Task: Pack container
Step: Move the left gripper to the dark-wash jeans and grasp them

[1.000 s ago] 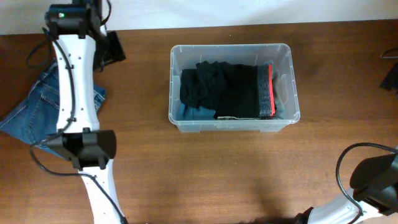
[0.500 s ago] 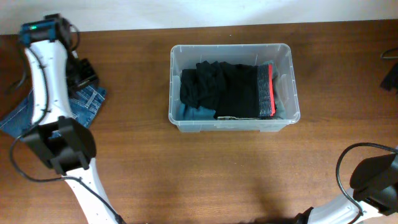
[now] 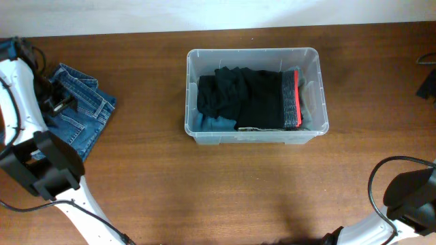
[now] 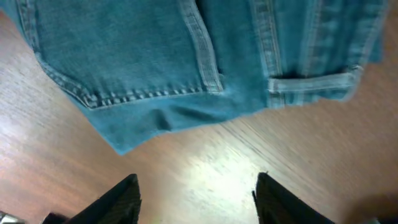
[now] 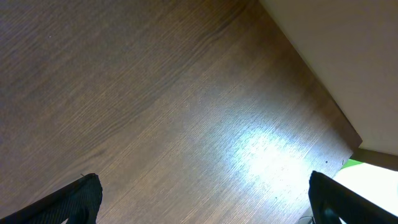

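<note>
A large clear plastic rectangular storage bin (image 3: 253,51) sits right of centre on the brown wooden table (image 3: 225,190). It holds folded black garments (image 3: 245,99), one edged with a red and grey band, over a pale blue fabric (image 3: 214,124). Well apart to its left lies a folded pair of blue denim jeans (image 3: 85,105), partly covered from above by the white left arm (image 3: 24,102). The left gripper (image 4: 196,186) hovers just beside the jeans' edge, jaws parted with only bare wood between them. The right gripper (image 5: 204,186), near a table edge, stands wide open and empty above the wood.
</note>
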`<action>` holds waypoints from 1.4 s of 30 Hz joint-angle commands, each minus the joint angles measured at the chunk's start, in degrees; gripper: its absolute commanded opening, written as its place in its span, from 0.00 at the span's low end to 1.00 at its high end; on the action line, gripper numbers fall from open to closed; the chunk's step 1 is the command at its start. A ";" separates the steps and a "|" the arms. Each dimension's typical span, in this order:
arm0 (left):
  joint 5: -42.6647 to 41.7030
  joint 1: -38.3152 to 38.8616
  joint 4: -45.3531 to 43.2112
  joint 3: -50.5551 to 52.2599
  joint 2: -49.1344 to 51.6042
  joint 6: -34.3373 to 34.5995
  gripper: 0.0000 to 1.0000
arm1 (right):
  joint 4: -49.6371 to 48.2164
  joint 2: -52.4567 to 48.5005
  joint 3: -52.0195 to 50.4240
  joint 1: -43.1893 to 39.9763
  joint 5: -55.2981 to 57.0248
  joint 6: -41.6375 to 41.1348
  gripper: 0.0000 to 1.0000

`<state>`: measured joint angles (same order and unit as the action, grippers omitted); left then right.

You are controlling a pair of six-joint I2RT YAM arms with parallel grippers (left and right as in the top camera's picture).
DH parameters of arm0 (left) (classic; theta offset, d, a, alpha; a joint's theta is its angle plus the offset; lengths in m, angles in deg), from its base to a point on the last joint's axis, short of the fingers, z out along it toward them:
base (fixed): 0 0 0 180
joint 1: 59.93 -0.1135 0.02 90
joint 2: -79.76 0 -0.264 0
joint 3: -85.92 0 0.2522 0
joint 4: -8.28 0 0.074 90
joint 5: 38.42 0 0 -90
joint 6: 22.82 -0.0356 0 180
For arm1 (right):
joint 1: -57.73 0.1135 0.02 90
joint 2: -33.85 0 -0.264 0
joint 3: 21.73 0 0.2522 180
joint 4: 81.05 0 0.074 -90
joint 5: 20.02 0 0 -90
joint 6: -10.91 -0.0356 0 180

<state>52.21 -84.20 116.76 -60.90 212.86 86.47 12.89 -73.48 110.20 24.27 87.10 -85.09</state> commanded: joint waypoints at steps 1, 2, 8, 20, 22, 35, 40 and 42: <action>-0.26 -1.20 -2.40 3.74 0.26 0.59 0.69 | -0.04 0.02 0.22 0.04 0.70 -0.42 0.98; -0.28 -1.44 -3.65 5.07 0.26 0.59 0.75 | -0.04 0.02 0.22 0.04 0.70 -0.42 0.98; -0.31 -2.71 -12.17 12.11 0.28 0.59 0.99 | -0.04 0.02 0.22 0.04 0.70 -0.42 0.98; -1.33 -2.91 -24.96 15.13 0.28 0.55 0.99 | -0.04 0.02 0.22 0.04 0.70 -0.39 0.98; -2.82 -2.91 -26.60 15.23 0.28 0.50 0.99 | -0.04 0.02 0.22 0.04 0.70 -0.42 0.98; -2.78 -2.91 -38.23 26.29 0.46 0.59 0.99 | -0.04 0.02 0.22 0.04 0.70 -0.42 0.98; -2.78 -2.91 -43.89 32.94 0.50 0.61 0.99 | -0.04 0.02 0.22 0.04 0.70 -0.42 0.98; -2.75 -2.91 -45.13 34.62 0.50 0.59 0.99 | -0.04 0.02 0.22 0.04 0.70 -0.42 0.98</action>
<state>49.98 -86.69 72.63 -31.28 210.26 86.88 12.89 -73.48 110.20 24.27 87.08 -85.06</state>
